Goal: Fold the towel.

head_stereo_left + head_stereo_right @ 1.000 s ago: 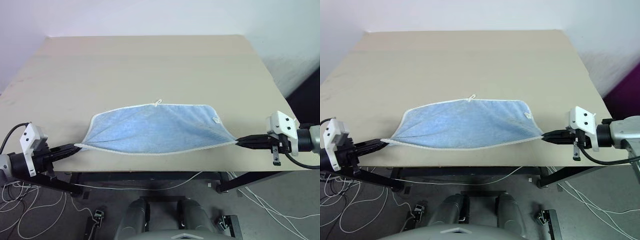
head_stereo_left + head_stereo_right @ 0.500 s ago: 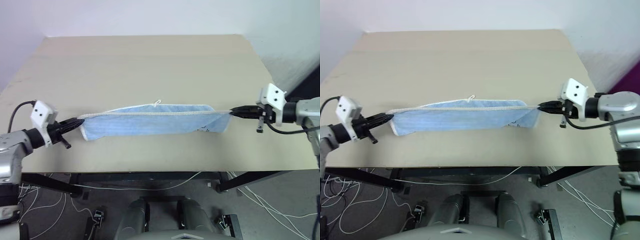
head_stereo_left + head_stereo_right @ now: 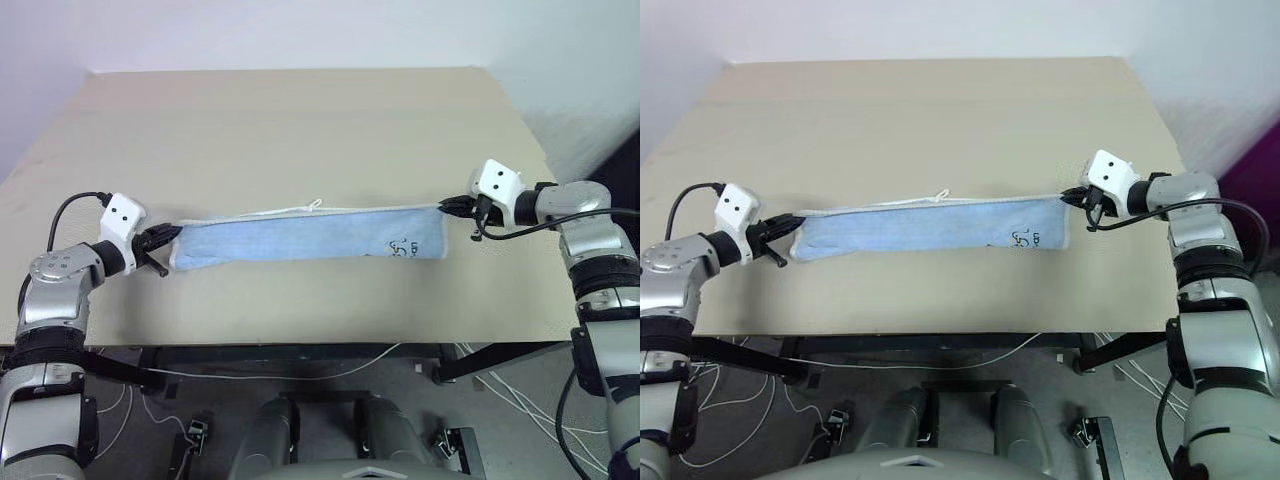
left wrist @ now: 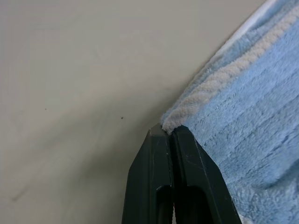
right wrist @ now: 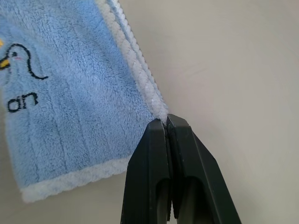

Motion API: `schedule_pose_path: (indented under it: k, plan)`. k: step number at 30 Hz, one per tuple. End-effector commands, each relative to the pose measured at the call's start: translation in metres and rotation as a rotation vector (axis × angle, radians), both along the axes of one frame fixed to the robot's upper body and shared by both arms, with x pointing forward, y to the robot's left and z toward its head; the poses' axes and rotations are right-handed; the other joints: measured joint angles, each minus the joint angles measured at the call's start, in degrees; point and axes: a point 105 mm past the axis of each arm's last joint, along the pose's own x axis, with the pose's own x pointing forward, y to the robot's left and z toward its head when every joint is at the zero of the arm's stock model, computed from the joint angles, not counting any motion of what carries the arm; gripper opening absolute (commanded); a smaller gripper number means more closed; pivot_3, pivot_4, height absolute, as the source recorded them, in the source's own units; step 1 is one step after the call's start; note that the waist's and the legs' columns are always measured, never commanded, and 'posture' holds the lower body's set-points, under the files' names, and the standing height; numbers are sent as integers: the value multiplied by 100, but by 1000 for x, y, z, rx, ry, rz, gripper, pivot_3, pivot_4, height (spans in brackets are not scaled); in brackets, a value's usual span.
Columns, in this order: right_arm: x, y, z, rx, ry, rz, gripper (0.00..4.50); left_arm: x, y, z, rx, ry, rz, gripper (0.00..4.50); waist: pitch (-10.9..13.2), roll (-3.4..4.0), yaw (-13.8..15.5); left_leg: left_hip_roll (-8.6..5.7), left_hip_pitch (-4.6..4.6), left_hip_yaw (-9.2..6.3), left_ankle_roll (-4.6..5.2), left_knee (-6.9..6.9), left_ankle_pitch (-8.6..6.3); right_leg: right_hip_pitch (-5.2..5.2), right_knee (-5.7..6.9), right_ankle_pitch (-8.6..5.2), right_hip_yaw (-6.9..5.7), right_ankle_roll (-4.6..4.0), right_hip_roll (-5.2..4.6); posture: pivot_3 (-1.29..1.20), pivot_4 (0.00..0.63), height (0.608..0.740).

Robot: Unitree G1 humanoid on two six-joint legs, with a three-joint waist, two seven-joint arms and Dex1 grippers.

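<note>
The light blue towel [image 3: 305,234] is stretched as a long narrow band across the table, folded over on itself, its white piped edge on top. A dark cartoon print [image 3: 404,246] shows near its right end, and a white loop [image 3: 316,205] sticks up from the far edge. My left gripper [image 3: 172,234] is shut on the towel's left corner [image 4: 174,122]. My right gripper [image 3: 444,205] is shut on the right corner [image 5: 159,112]. The towel hangs taut between them, just above or on the tabletop.
The beige table [image 3: 300,130] stretches wide beyond the towel, with its front edge close below it. Cables [image 3: 300,375] lie on the grey floor under the table. A white wall rises behind.
Both grippers carried the towel's near corners up and away over the far edge, turning the open spread into a narrow folded band. The cartoon print now faces up.
</note>
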Motion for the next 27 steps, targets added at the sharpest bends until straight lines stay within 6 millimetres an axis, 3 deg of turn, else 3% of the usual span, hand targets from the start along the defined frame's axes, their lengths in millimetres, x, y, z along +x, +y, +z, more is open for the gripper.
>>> schedule_pose_path:
  k: [1,6,14,15,21,24,27]
  plan:
    - [7,2,12,0,-66,-5,10,6,7,11,12,-47,37,220,0,0,0,0,0,0,0,0,0,0,1,0,0,0,0,0,150,740]
    - [8,2,12,32,-74,-16,1300,7,6,11,-19,-43,41,1670,0,0,12,-2,-1,-1,0,3,0,0,3,0,0,0,-1,0,150,740]
    - [6,-11,28,65,-151,-64,4089,6,16,17,-60,-77,107,4435,0,0,1,-1,-1,-1,0,3,0,-2,5,0,1,0,-1,0,150,740]
    - [5,-13,32,71,-171,-71,4415,4,19,17,-53,-85,120,4500,0,0,5,-1,-1,-1,0,3,0,-3,5,0,1,0,-1,0,150,740]
    - [-15,-18,62,241,-269,-137,4467,-8,37,38,-129,-191,212,4500,0,0,17,1,-5,-4,1,2,0,-5,5,0,3,0,-10,0,150,740]
    - [-42,1,49,530,-109,-197,4467,-16,41,56,-131,-264,229,4500,-3,-4,45,3,-7,-8,1,4,0,-6,8,0,2,0,-11,0,150,740]
    - [-68,21,29,742,109,-254,4467,-23,22,64,-148,-283,135,4500,-4,-5,44,4,-9,-18,1,5,0,0,5,0,4,0,-14,0,150,740]
